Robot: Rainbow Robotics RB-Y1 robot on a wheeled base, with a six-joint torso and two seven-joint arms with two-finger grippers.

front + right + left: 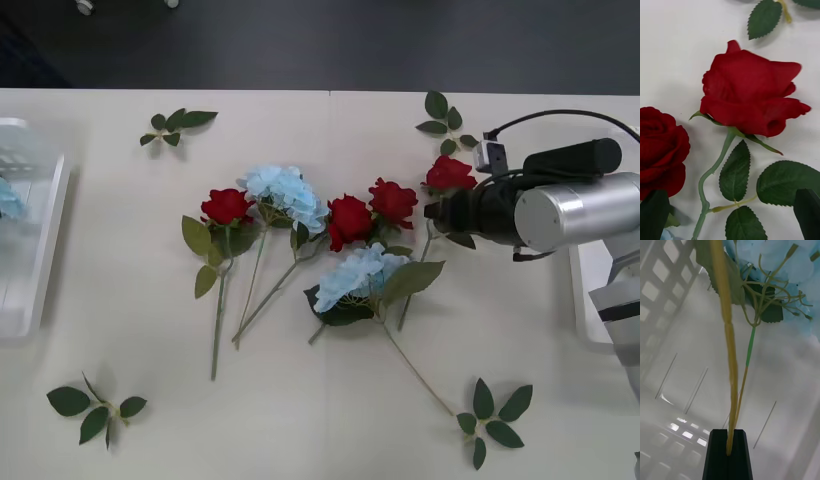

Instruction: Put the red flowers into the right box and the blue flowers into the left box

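Several red flowers lie mid-table. The rightmost red flower (450,174) (752,97) lies just ahead of my right gripper (431,212), which is open; its black fingers (808,210) stand on either side of the stem and leaves. Other red flowers (393,200) (348,220) (227,205) lie to the left, with two blue flowers (288,195) (360,275) among them. My left gripper (729,450) is shut on the stem of a blue flower (790,262) inside the left box (673,273) (40,250). The right box (583,290) is mostly hidden behind my right arm.
Loose green leaf sprigs lie at the far left (178,125), far right (440,120), near left (95,405) and near right (495,412). The flowers' stems lie near each other in the middle of the table. Dark floor lies beyond the table's far edge.
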